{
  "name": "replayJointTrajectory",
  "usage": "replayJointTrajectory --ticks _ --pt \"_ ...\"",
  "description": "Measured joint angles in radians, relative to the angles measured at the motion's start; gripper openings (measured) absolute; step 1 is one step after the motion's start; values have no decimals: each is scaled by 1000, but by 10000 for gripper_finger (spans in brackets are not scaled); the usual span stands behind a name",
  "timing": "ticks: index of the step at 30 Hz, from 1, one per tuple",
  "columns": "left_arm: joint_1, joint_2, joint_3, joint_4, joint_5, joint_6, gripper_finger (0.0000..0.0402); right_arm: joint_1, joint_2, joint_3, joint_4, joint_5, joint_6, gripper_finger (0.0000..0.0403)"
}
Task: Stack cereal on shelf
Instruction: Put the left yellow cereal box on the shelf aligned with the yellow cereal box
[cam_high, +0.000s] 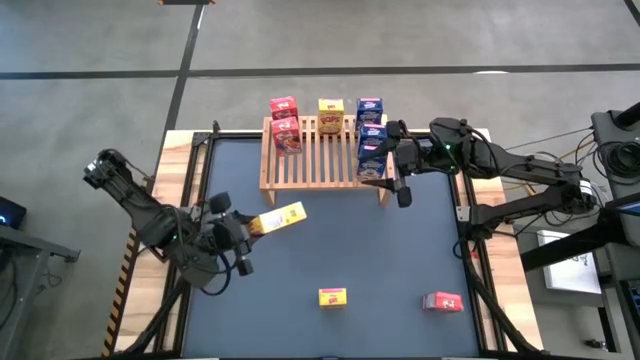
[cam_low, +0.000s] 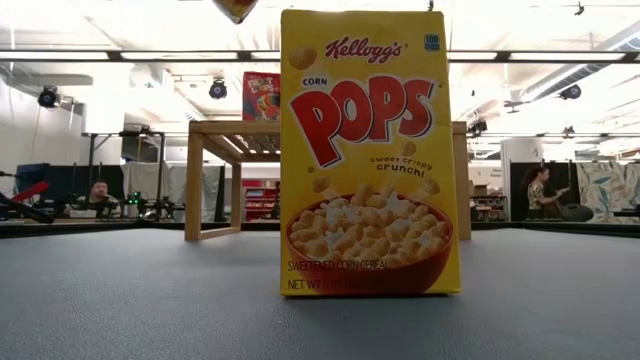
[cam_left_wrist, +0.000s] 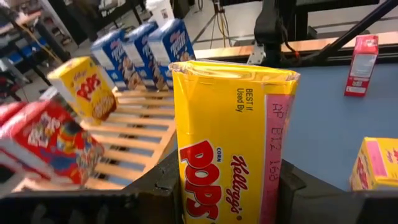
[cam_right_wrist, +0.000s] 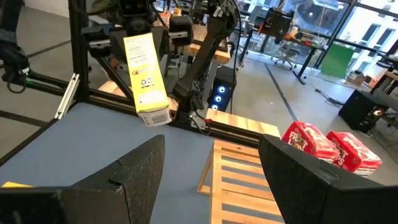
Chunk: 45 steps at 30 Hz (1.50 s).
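Left gripper (cam_high: 248, 228), at lower left of the high view, is clamped on a yellow cereal box (cam_high: 280, 218) held tilted above the dark table mat (cam_high: 330, 250). Right gripper (cam_high: 388, 172) sits at upper right of that frame, by the right end of the wooden shelf (cam_high: 318, 160), its fingers spread with nothing between them. On the shelf, 2 red boxes (cam_high: 285, 122) occupy the left end, 1 yellow box (cam_high: 331, 113) the top middle, and 3 blue boxes (cam_high: 371, 135) the right end. Another yellow box (cam_high: 333, 296) stands at bottom centre and a red box (cam_high: 442, 302) lies at bottom right.

Low view: a yellow Corn Pops box (cam_low: 367, 155) fills the centre, upright on the mat, with the shelf (cam_low: 225, 170) behind it and a red box (cam_low: 261, 96) on top.

Left wrist view: the held yellow box (cam_left_wrist: 233, 140) fills the centre between the dark fingers (cam_left_wrist: 160, 183); blue boxes (cam_left_wrist: 144, 53) and a yellow box (cam_left_wrist: 84, 87) stand on the slats at upper left.

Right wrist view: the fingers (cam_right_wrist: 134, 171) stand wide apart at the bottom; the held yellow box (cam_right_wrist: 146, 71) shows at upper left, 2 red boxes (cam_right_wrist: 329, 146) at right.
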Motion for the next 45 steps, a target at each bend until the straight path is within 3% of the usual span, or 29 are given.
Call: replayJointTrajectory --ticks 5,29,45 --pt "58 6 0 84 60 113 115 0 1 0 8 -5 -17 249" --pt "198 9 0 225 181 195 115 32 95 22 86 -26 -45 250" --pt "260 9 0 268 258 221 115 56 133 82 60 -26 -93 323"
